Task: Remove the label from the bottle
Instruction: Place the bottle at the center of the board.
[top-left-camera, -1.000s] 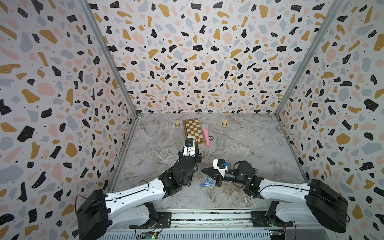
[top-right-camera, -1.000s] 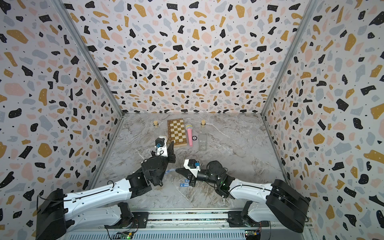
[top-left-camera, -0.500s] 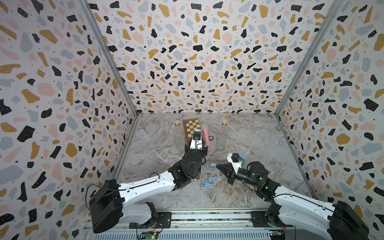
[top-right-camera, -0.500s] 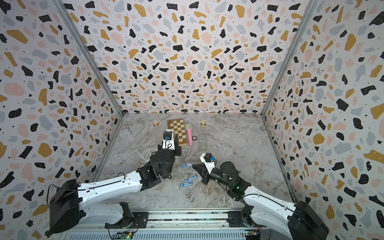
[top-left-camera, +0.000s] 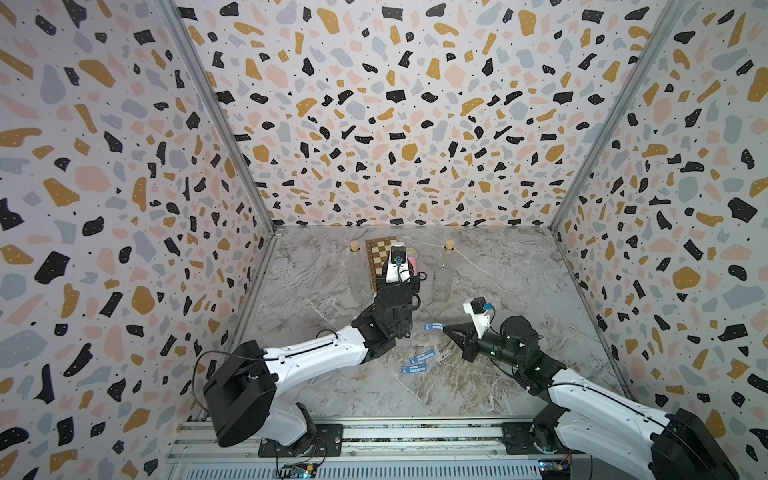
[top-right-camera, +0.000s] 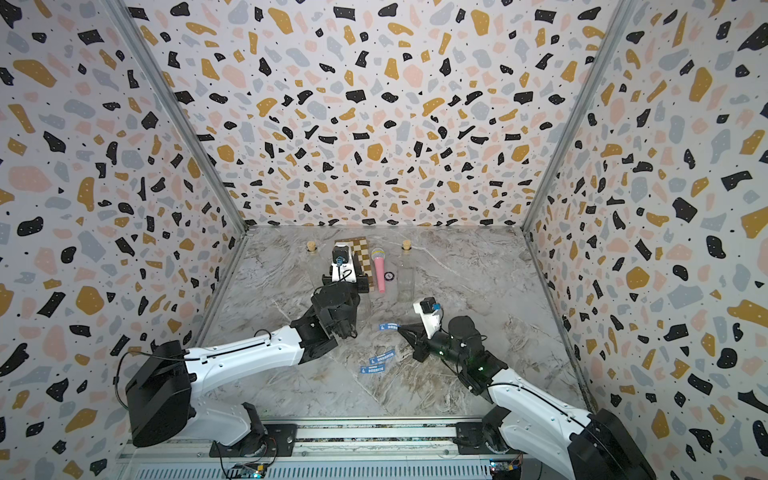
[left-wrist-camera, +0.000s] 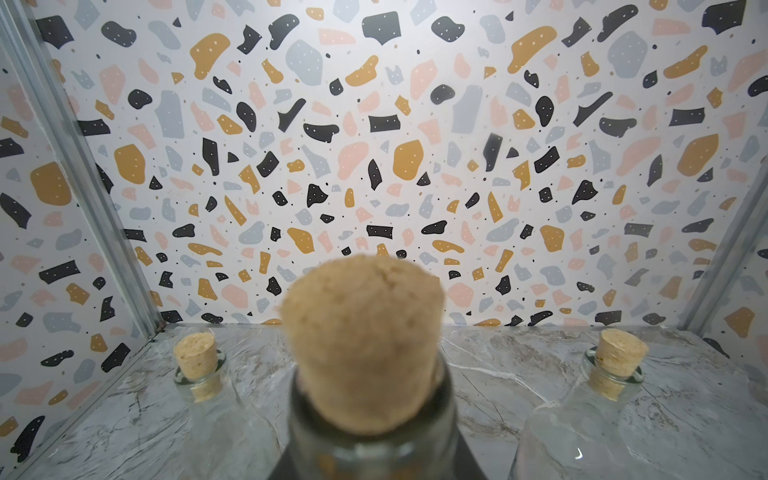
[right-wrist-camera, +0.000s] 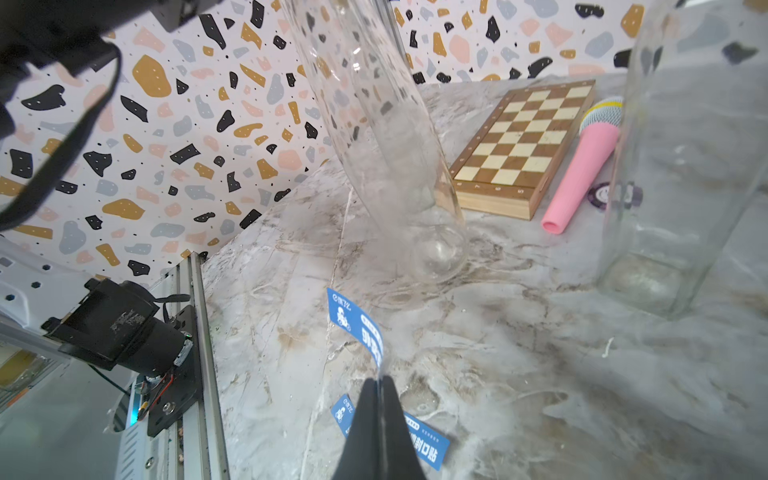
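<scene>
My left gripper (left-wrist-camera: 372, 465) is shut on the neck of a clear glass bottle (right-wrist-camera: 390, 158) with a cork (left-wrist-camera: 361, 336). The bottle leans, with its base down by the marble tabletop (right-wrist-camera: 540, 374). In both top views the left gripper (top-left-camera: 400, 286) (top-right-camera: 351, 284) is near the chessboard. My right gripper (right-wrist-camera: 380, 380) is shut on a blue label (right-wrist-camera: 355, 326), which hangs free of the bottle and curls above the table. In both top views the label (top-left-camera: 432, 327) (top-right-camera: 388, 327) sticks out from the right gripper's (top-left-camera: 446, 329) (top-right-camera: 401, 329) tip, a short way right of the bottle.
Two more blue labels (top-left-camera: 417, 363) (top-right-camera: 378, 363) lie flat on the table below the grippers. Two other corked clear bottles (left-wrist-camera: 199, 382) (left-wrist-camera: 602, 386) stand at the back. A chessboard (right-wrist-camera: 523, 141), a pink microphone (right-wrist-camera: 582, 166) and a small dark chip (top-right-camera: 389, 274) lie between them.
The grippers were close together; the right one has pulled away to the right with the label. The left one has carried the bottle back toward the chessboard.
</scene>
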